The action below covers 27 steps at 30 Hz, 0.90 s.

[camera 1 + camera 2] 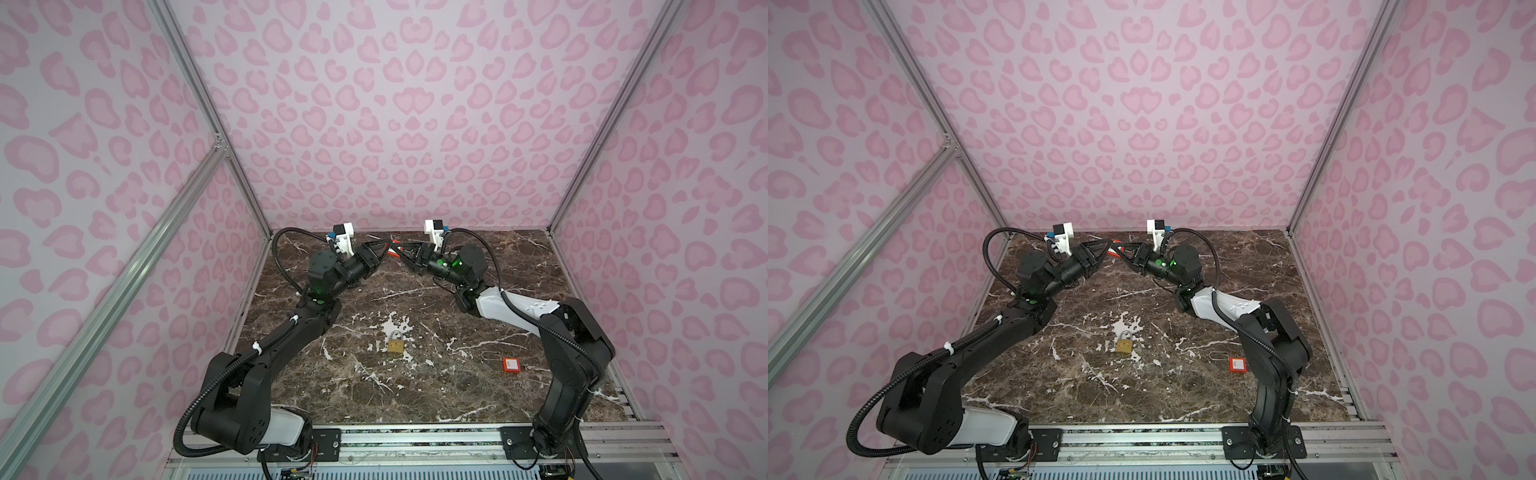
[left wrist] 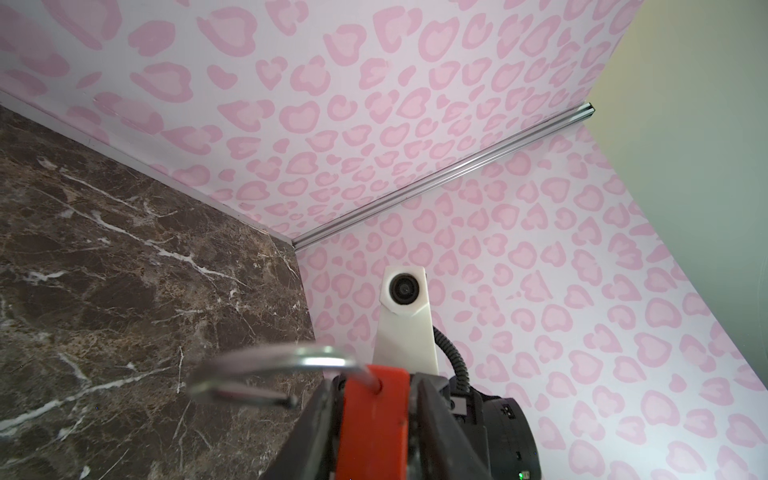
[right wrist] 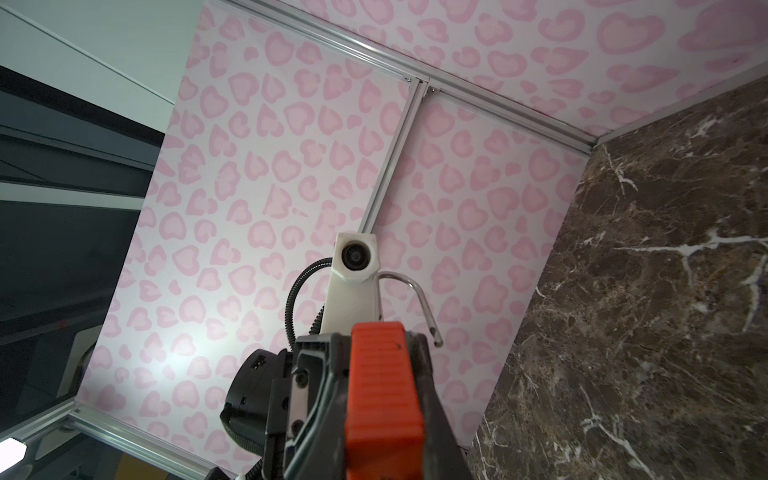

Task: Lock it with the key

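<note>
Caught tip to tip above the far end of the marble table (image 1: 415, 395): left gripper (image 1: 383, 252) and right gripper (image 1: 404, 257), both raised clear of the surface in both top views. Between them, an orange padlock (image 2: 372, 415), held aloft near the back wall and well apart from anything on the tabletop. Appeared in the right wrist view pressed flat between the right gripper's fingers (image 3: 440, 424), so clamped on the padlock's body. Framed likewise by the left gripper's fingers (image 2: 307, 440) in the left wrist view, but too blurred there; could not tell whether gripped or loose on that side. Stood swung open: the silver shackle (image 3: 415, 291), one leg seated in the body, the other end hanging free. Lay flat mid-table, nearer the front rail: a brass padlock (image 1: 395, 346), its shackle toward the back wall. Sat farther right, just beside the right arm: a small red padlock (image 1: 511, 366) with a white label.
</note>
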Each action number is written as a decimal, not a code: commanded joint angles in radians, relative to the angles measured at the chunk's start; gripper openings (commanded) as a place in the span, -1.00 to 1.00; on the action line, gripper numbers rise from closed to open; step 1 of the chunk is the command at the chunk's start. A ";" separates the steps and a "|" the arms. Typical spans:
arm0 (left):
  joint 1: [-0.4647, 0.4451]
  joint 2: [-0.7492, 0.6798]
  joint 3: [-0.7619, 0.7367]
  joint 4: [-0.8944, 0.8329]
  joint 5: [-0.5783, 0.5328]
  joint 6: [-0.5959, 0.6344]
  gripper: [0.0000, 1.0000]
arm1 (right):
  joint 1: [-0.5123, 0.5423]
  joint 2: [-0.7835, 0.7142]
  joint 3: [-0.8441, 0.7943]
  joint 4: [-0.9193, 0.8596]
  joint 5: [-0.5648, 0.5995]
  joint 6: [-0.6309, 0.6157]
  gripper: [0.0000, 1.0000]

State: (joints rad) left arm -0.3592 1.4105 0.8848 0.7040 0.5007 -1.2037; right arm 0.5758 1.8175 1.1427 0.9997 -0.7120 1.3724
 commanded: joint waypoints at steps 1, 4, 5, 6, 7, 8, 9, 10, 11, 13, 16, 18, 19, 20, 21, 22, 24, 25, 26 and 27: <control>0.007 -0.020 0.010 0.011 -0.001 0.021 -0.07 | 0.002 0.001 0.001 0.039 -0.016 -0.015 -0.72; 0.024 -0.031 0.005 -0.003 0.000 0.032 -0.02 | -0.002 -0.007 -0.007 0.041 -0.018 -0.014 -0.74; 0.034 -0.035 0.004 -0.006 0.003 0.035 -0.01 | -0.004 -0.009 -0.009 0.042 -0.018 -0.014 -0.74; 0.044 -0.036 0.003 -0.008 0.007 0.036 0.00 | -0.004 -0.012 -0.012 0.043 -0.019 -0.015 -0.75; 0.057 -0.037 0.004 -0.012 0.016 0.040 0.02 | -0.005 -0.014 -0.017 0.044 -0.019 -0.015 -0.75; 0.067 -0.040 0.006 -0.020 0.022 0.047 0.03 | -0.007 -0.017 -0.020 0.046 -0.019 -0.014 -0.75; 0.076 -0.043 0.010 -0.033 0.027 0.054 0.04 | -0.008 -0.019 -0.023 0.047 -0.020 -0.012 -0.75; 0.088 -0.047 0.011 -0.047 0.031 0.065 0.04 | -0.012 -0.024 -0.026 0.052 -0.020 -0.011 -0.75; 0.098 -0.052 0.014 -0.066 0.033 0.073 0.05 | -0.017 -0.028 -0.034 0.059 -0.016 -0.007 -0.76; 0.122 -0.057 0.006 -0.072 0.046 0.072 0.06 | -0.026 -0.037 -0.048 0.071 -0.010 -0.004 -0.76; 0.154 -0.064 -0.010 -0.068 0.060 0.067 0.07 | -0.033 -0.042 -0.052 0.066 -0.023 -0.001 -0.77; 0.166 -0.064 -0.009 -0.070 0.070 0.068 0.08 | -0.029 -0.042 -0.052 0.063 -0.036 -0.002 -0.78; 0.169 -0.063 -0.003 -0.065 0.080 0.067 0.08 | -0.026 -0.040 -0.054 0.063 -0.038 -0.001 -0.78; 0.171 -0.061 0.005 -0.066 0.088 0.066 0.09 | -0.023 -0.040 -0.057 0.061 -0.045 0.001 -0.78; 0.172 -0.059 0.011 -0.064 0.095 0.066 0.08 | -0.021 -0.037 -0.059 0.061 -0.048 0.001 -0.78; 0.171 -0.058 0.018 -0.059 0.103 0.065 0.09 | -0.017 -0.036 -0.061 0.060 -0.051 0.003 -0.78; 0.172 -0.053 0.029 -0.054 0.122 0.064 0.09 | -0.010 -0.034 -0.061 0.062 -0.061 0.003 -0.78; 0.171 -0.050 0.035 -0.054 0.133 0.063 0.10 | -0.004 -0.032 -0.059 0.063 -0.065 0.003 -0.78; 0.172 -0.048 0.039 -0.054 0.143 0.063 0.09 | 0.000 -0.029 -0.055 0.062 -0.067 0.002 -0.78; 0.171 -0.046 0.042 -0.054 0.148 0.061 0.09 | 0.003 -0.028 -0.049 0.062 -0.070 0.002 -0.79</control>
State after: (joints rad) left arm -0.1890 1.3590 0.9081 0.6239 0.6060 -1.1500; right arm 0.5705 1.7809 1.0855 1.0203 -0.7601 1.3739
